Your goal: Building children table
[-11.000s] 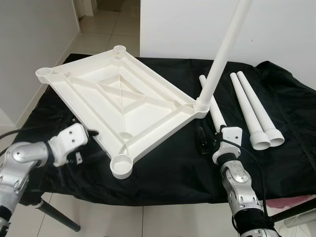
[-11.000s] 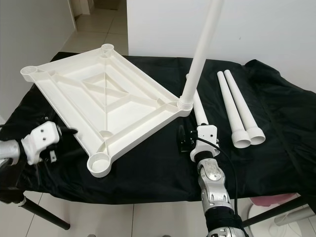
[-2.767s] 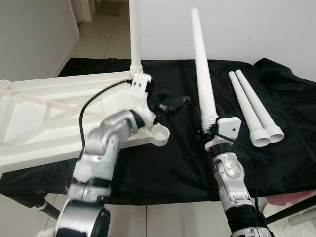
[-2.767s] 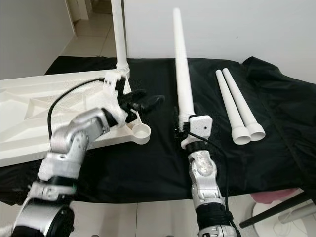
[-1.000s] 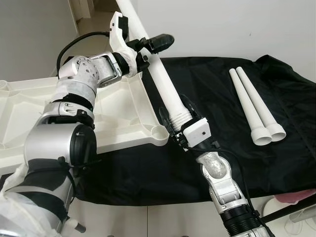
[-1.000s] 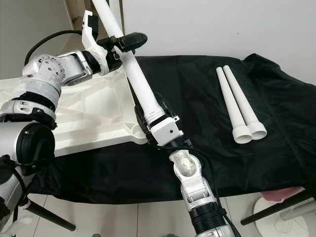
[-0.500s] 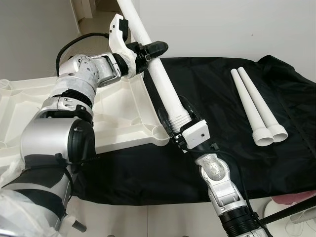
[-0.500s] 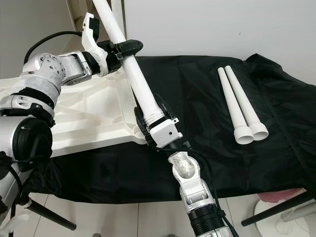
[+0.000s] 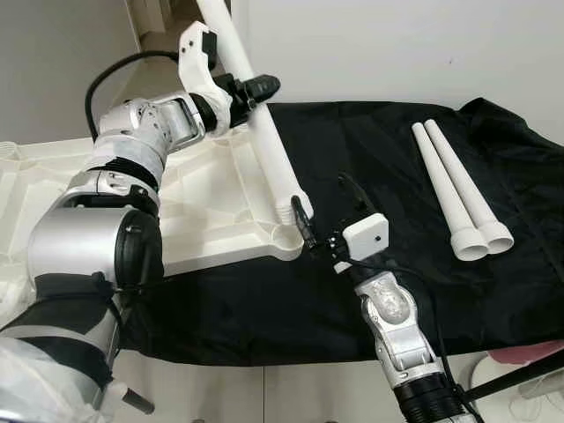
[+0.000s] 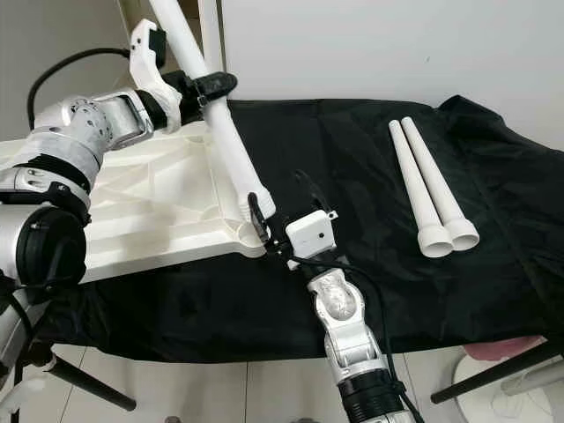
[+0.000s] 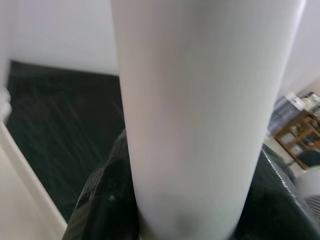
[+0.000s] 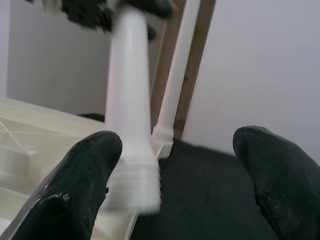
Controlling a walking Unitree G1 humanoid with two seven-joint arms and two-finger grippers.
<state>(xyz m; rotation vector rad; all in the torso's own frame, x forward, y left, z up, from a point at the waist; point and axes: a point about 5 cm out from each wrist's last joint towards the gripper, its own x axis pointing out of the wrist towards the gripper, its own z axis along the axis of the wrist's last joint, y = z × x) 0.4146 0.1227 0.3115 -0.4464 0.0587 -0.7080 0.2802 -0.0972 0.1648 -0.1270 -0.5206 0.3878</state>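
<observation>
The white tabletop point(image 9: 194, 198) lies upside down on the left of the black-covered table. A long white leg point(image 9: 264, 141) slants down to the near corner socket point(image 9: 291, 231), its threaded end point(image 12: 135, 187) held in the air near the socket. My left gripper point(image 9: 251, 92) is shut on the leg's upper part, its fingers point(image 11: 100, 205) on either side of the leg point(image 11: 200, 115). My right gripper point(image 9: 320, 189) stands open just right of the leg's lower end, with nothing between its fingers point(image 12: 80, 185). Another leg point(image 10: 209, 35) stands upright at a far corner.
Two spare white legs point(image 9: 458, 194) lie side by side on the black cloth point(image 9: 379, 141) at the right. The cloth's front edge runs close below my right arm, with tiled floor beneath. A white wall stands behind the table.
My right gripper has let go of the leg's threaded end and drawn back to the right, now open. The leg's lower end has moved left and hangs in the air by the corner socket. The left gripper still holds the leg.
</observation>
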